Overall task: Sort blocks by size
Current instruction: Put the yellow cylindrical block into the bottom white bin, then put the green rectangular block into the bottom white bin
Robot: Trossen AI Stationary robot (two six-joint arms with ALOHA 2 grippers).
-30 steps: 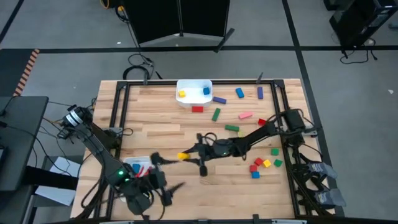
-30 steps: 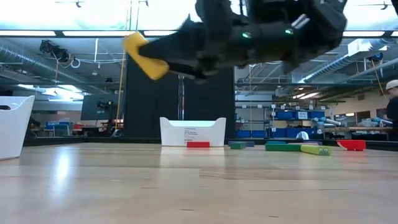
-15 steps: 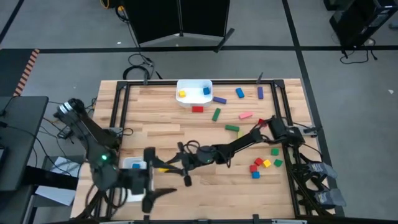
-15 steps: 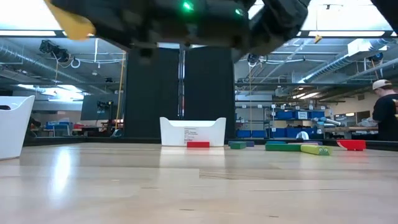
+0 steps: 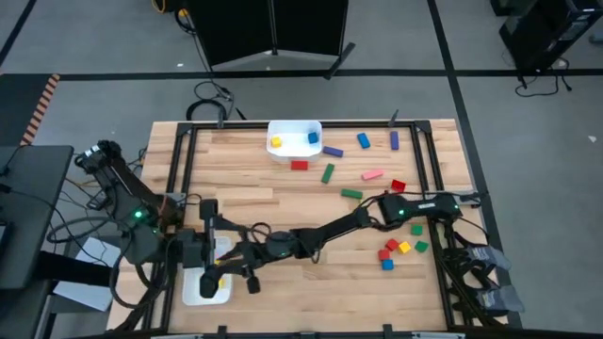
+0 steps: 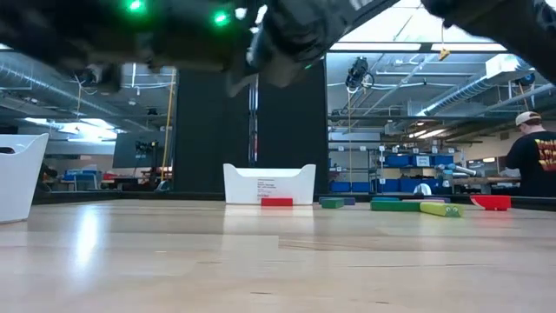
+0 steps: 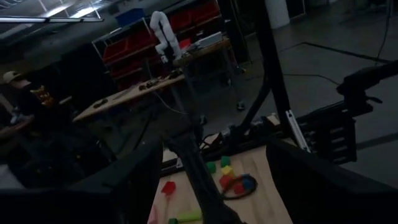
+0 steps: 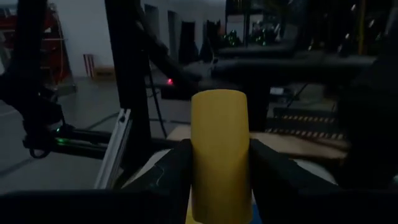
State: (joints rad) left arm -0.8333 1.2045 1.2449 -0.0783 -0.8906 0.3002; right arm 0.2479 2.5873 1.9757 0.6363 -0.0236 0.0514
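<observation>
Right gripper [image 5: 236,266] reaching across to near-left, over white tray [image 5: 195,292] | squeezing yellow bar [image 8: 219,155] tight between both fingers [image 8: 166,176] | bar sticking out straight ahead past fingertips | left gripper [image 5: 209,247] waiting just beside, spread wide.

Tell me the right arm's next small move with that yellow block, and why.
Probably lower a little and open the fingers. The right gripper holds the yellow block clamped between its fingers, and the high view shows it reached across to the near white tray, beside the left gripper.
</observation>
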